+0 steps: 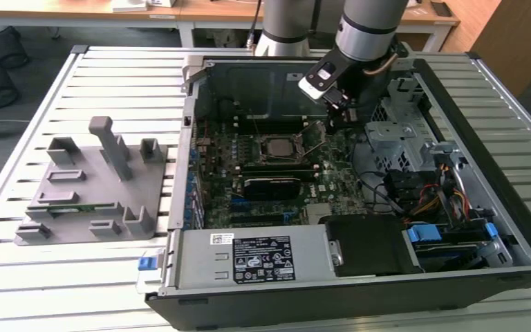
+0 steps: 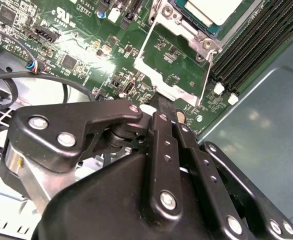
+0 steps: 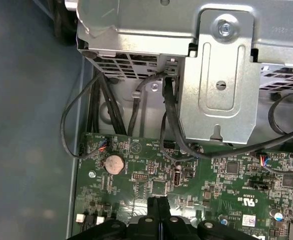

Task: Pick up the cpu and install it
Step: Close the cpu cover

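The cpu [image 1: 278,146] lies flat in the motherboard socket inside the open computer case, its pale silvery top facing up. In the second wrist view the cpu [image 2: 212,9] shows beyond the open metal load plate [image 2: 162,16]. My gripper [image 1: 337,123] hangs over the board to the exterior view's right of the socket, apart from the cpu. Its black fingers are pressed together in both wrist views, at the gripper [image 2: 169,111] and the gripper [image 3: 159,202], with nothing between them.
A metal drive cage [image 3: 216,75] with black cables [image 3: 166,115] stands just beyond the fingertips. Memory slots [image 2: 256,45] run beside the socket. A grey fixture [image 1: 90,187] sits on the slatted table at the exterior view's left. The power supply [image 1: 256,256] fills the case's near side.
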Controlling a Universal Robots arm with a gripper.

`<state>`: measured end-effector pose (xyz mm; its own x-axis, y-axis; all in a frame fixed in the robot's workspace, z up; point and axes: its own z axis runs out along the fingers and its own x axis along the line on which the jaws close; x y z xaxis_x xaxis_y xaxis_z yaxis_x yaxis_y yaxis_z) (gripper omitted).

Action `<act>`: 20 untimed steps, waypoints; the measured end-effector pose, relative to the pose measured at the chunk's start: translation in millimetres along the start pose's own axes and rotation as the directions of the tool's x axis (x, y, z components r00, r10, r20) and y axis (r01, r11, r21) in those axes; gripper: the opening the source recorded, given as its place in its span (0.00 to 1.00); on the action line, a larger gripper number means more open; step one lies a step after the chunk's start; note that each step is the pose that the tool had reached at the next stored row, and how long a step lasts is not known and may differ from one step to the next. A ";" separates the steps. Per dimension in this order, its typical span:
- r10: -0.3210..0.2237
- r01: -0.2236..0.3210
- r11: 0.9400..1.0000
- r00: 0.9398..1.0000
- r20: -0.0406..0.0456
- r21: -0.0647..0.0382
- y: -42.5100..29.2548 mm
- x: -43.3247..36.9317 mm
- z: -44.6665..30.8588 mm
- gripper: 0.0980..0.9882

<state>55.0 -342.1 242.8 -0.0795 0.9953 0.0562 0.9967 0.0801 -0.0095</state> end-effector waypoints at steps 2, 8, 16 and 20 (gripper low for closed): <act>0.000 0.000 1.000 1.000 -0.007 -0.001 -1.2 0.2 -0.5 0.01; 0.000 0.000 1.000 1.000 -0.012 -0.001 -9.5 0.8 -1.1 0.01; 0.000 0.000 1.000 1.000 -0.011 -0.001 -17.1 1.6 -0.7 0.01; 0.000 0.000 1.000 1.000 -0.011 -0.001 -19.6 2.1 0.1 0.01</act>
<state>35.3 -341.6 243.0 -0.0795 0.9946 0.0672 0.9967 0.0802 -0.0085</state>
